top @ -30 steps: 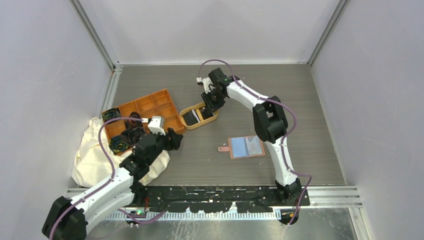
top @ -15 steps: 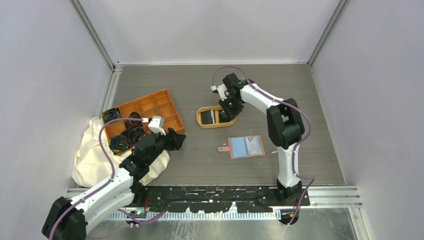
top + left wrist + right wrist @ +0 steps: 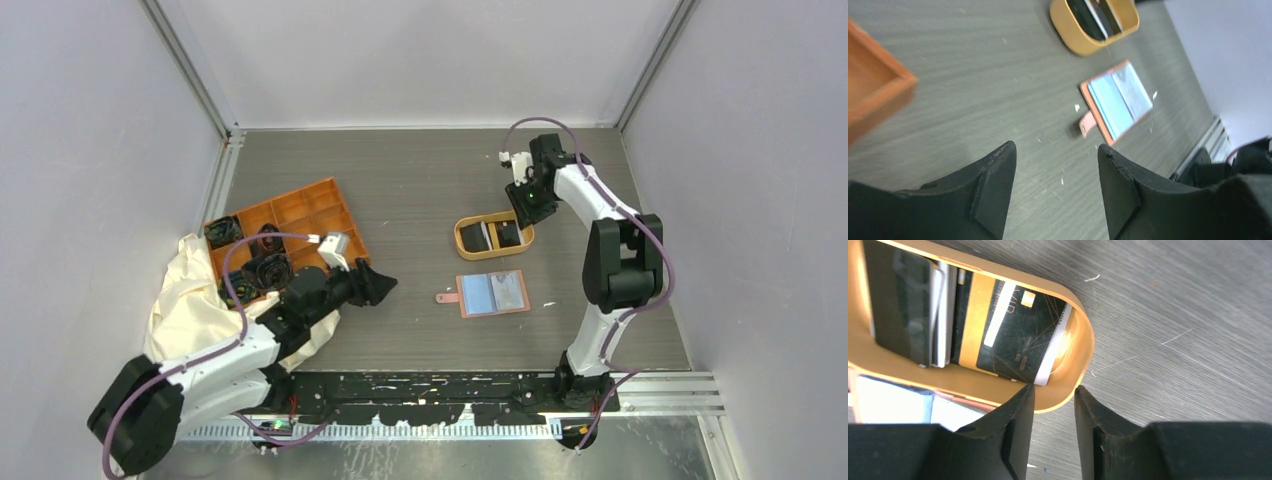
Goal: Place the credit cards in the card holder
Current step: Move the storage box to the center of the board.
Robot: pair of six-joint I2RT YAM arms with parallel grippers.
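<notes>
Several credit cards lie in an oval tan-rimmed tray point(image 3: 495, 256): a black one with gold lines point(image 3: 1018, 340) and a dark one point(image 3: 898, 305) beside white edges. My right gripper point(image 3: 1054, 390) hovers at the tray's point(image 3: 1068, 390) far right end. Its jaws stand a narrow gap apart, with the rim showing just past the tips and nothing clasped. The card holder point(image 3: 492, 294) lies open and flat just in front of the tray, bluish pockets up and snap tab to the left. My left gripper point(image 3: 1057, 150) is open and empty, low over bare table left of the card holder point(image 3: 1118, 102).
An orange compartment tray point(image 3: 300, 215) with black round items point(image 3: 250, 270) sits at the left, partly on a cream cloth point(image 3: 180, 300). Grey walls enclose the table on three sides.
The tan tray with the cards has slid right, pulled along with the right gripper, and now sits just behind the card holder. The left gripper has reached right towards the card holder.
</notes>
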